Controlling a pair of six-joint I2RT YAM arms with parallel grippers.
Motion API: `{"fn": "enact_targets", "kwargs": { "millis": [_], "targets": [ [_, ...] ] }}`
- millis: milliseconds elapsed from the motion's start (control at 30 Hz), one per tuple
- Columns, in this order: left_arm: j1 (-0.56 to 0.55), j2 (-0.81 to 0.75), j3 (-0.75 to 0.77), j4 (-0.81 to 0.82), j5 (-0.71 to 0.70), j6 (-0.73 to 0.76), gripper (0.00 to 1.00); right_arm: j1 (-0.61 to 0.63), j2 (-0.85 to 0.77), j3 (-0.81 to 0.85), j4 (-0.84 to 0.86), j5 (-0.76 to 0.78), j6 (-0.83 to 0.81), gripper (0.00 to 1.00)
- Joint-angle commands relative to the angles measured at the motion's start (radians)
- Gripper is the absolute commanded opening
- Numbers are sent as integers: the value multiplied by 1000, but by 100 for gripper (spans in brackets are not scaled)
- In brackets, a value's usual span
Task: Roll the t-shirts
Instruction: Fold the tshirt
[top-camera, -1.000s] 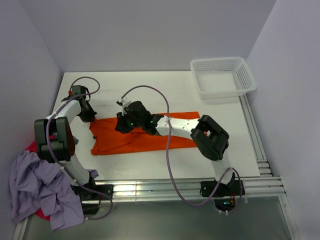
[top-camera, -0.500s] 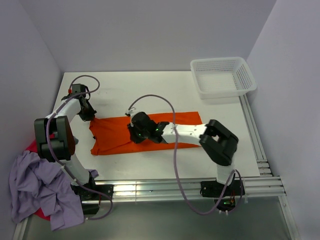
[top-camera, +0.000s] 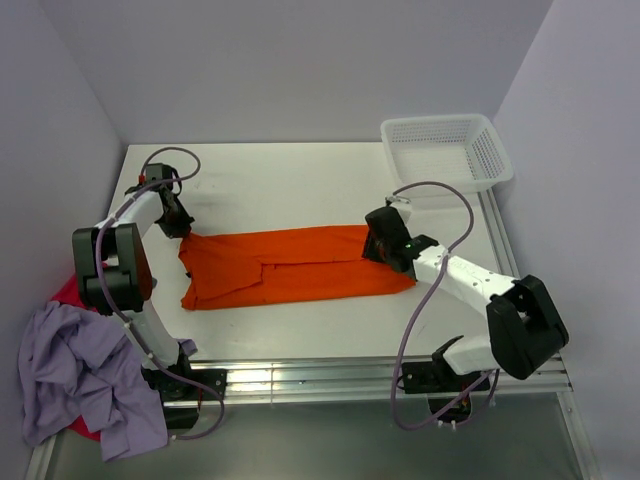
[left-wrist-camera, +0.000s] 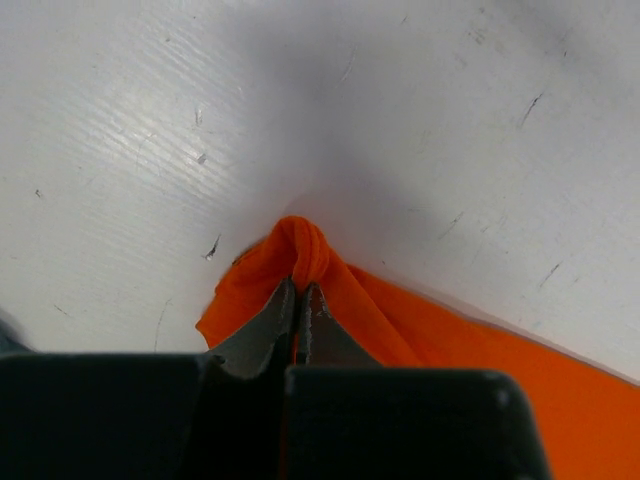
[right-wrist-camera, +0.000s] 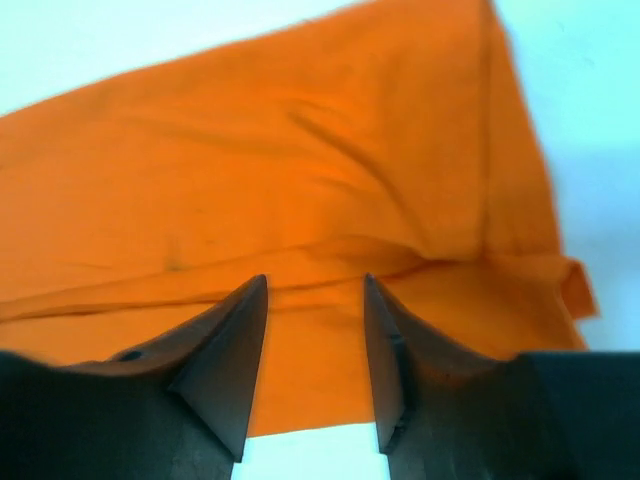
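Orange t-shirt (top-camera: 290, 268) banded across the middle of the surface (top-camera: 300, 180), its far corner by the left edge pinched in the closed left claw (left-wrist-camera: 300, 292) (apparently anchoring it taut) while the right claw (right-wrist-camera: 315, 284), part-open and empty, hovers over the opposite end.

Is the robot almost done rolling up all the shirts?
Not nearly. Done: the bright orange fabric t-shirt lies folded into a long flat strip on the white table. In hand: the left gripper pinches one corner of it shut, and the right gripper hovers open over the other end. Left: nothing is rolled yet, and the crumpled lavender t-shirt and red t-shirt wait in a heap at the near left.
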Motion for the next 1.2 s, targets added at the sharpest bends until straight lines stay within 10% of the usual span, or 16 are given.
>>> {"fn": "enact_targets", "kwargs": {
  "millis": [0,700,900,1033,1167],
  "targets": [
    [0,12,51,-5,5,0,0,-16,35,48,-116,96,110,53],
    [-3,-48,22,40,38,1,0,-245,109,-86,-121,12,348,46],
    [-17,-57,25,43,26,0,0,-263,117,-77,-130,22,388,31],
    [-17,-28,51,32,6,0,0,-262,141,-67,-159,24,383,0],
    [-9,13,105,9,-9,-5,0,-222,120,-84,-156,15,385,0]
  ]
}}
